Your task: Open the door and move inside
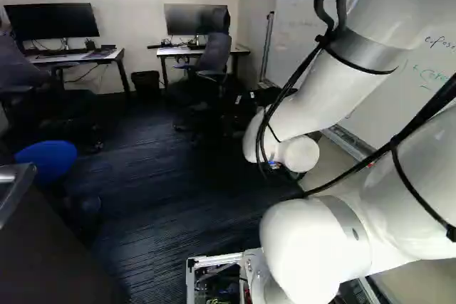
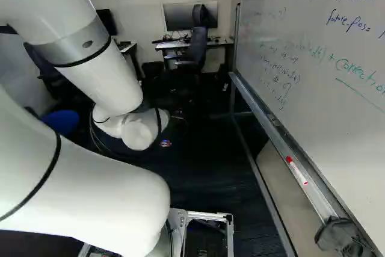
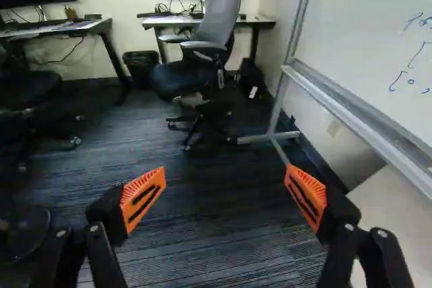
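No door shows in any view. In the wrist view my gripper [image 3: 225,179] stands open, its two orange pads wide apart with nothing between them. Beyond the fingers lies dark striped carpet [image 3: 216,214]. Both base views show the white arm bent forward over the floor, its wrist joint hiding most or all of the gripper.
Ahead are an office chair [image 3: 192,65], a desk [image 3: 253,23] and a black bin [image 3: 140,65]. A whiteboard [image 2: 313,88] on a metal frame stands close along the arm's right. At the left are a blue seat [image 1: 46,160] and a dark cabinet [image 1: 50,254].
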